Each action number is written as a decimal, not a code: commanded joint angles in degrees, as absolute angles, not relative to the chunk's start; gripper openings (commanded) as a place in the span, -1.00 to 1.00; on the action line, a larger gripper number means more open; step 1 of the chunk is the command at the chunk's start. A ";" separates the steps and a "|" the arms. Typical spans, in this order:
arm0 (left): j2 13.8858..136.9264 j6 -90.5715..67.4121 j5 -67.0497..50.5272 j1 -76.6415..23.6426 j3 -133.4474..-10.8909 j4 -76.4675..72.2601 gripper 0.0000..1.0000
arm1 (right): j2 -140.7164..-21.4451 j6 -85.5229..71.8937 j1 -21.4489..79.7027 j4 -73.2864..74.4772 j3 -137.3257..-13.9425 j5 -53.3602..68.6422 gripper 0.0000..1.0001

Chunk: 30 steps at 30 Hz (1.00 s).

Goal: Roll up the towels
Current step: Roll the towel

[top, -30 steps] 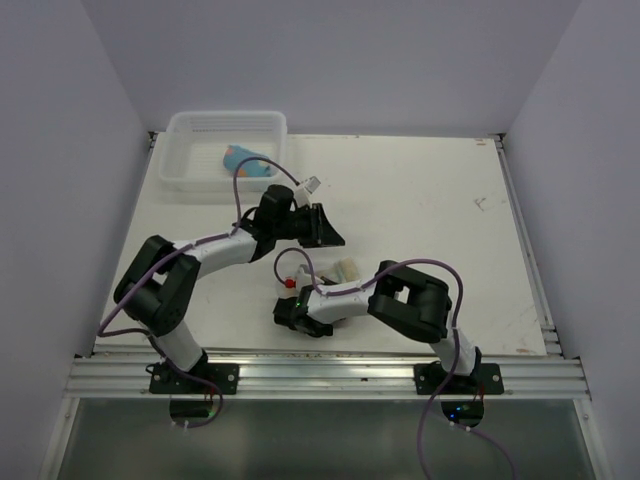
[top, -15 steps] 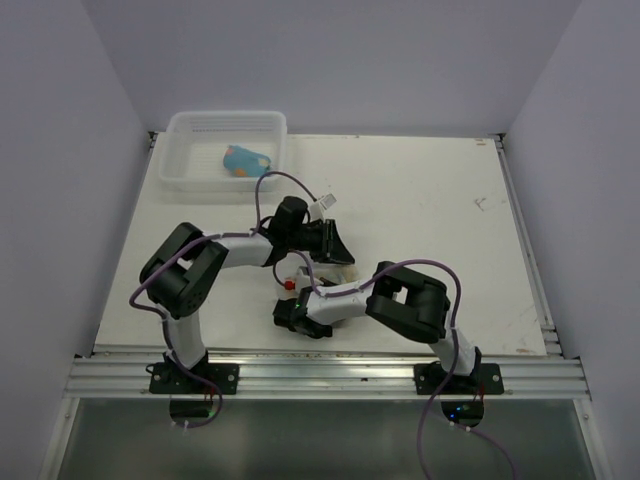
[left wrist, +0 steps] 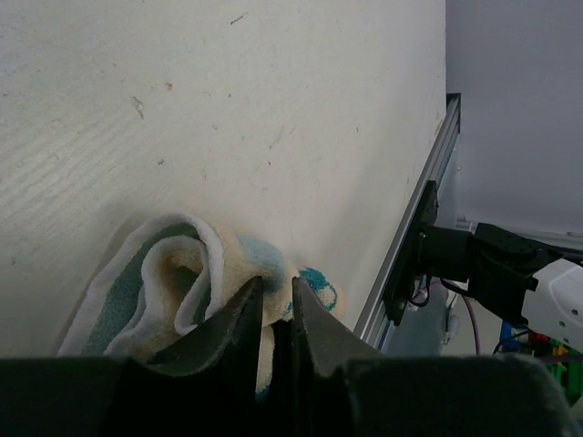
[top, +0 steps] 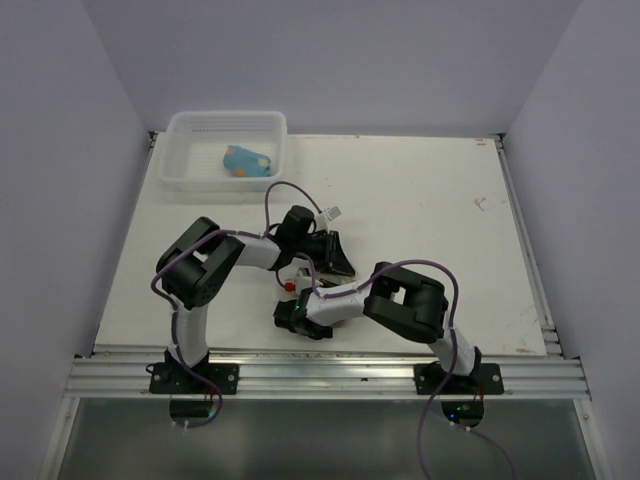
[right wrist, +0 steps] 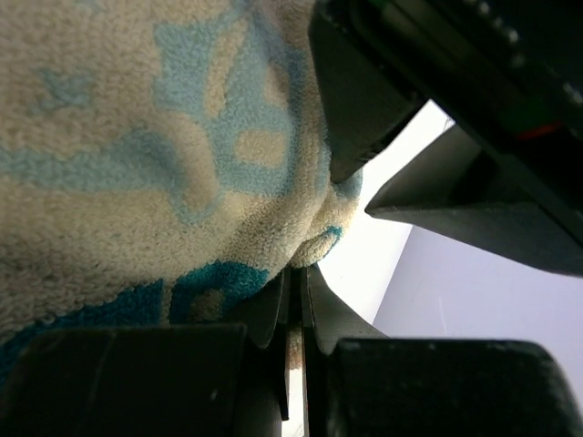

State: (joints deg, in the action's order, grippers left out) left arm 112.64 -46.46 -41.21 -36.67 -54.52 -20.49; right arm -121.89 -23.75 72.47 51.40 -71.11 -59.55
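Cream towel is hidden under both arms from above – wrist views crop its edges

— Are you reading any lettering anywhere?

— No. The cream towel is showing teal and pale blue printed shapes in the right wrist view, but they are sitting too close and too blurred to spell out.

— And from above?

— Nothing legible is showing on the table or the basket.

Both arms fold inward, left fingers and right fingers nearly together.
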 commanded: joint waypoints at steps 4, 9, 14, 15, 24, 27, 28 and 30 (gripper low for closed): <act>114.52 -42.72 -38.68 -35.07 -53.53 -19.52 -0.56 | -119.80 -28.12 72.51 42.46 -67.77 -54.84 -1.00; 114.79 -43.33 -35.35 -35.16 -52.56 -18.81 -0.66 | -113.48 -30.67 72.51 40.35 -65.48 -57.39 -0.81; 114.08 -44.03 -33.05 -35.16 -51.33 -18.90 -0.71 | -106.54 -31.90 72.51 36.39 -62.23 -58.36 -0.58; 114.17 -44.12 -32.79 -35.16 -51.24 -18.90 -0.71 | -104.61 -32.51 72.51 35.86 -61.88 -58.71 -0.54; 113.64 -44.21 -30.93 -34.45 -47.37 -20.39 -0.77 | -95.54 -36.93 72.51 35.07 -60.47 -58.10 -0.32; 113.47 -44.38 -31.02 -34.45 -47.11 -20.92 -0.77 | -97.64 -36.03 72.51 36.91 -62.75 -56.08 -0.31; 113.55 -44.21 -31.11 -34.45 -47.63 -20.74 -0.78 | -97.91 -36.04 72.42 37.18 -63.01 -55.47 -0.31; 113.64 -43.86 -30.94 -34.45 -47.99 -20.04 -0.78 | -96.60 -35.86 72.42 36.31 -62.14 -52.92 -0.29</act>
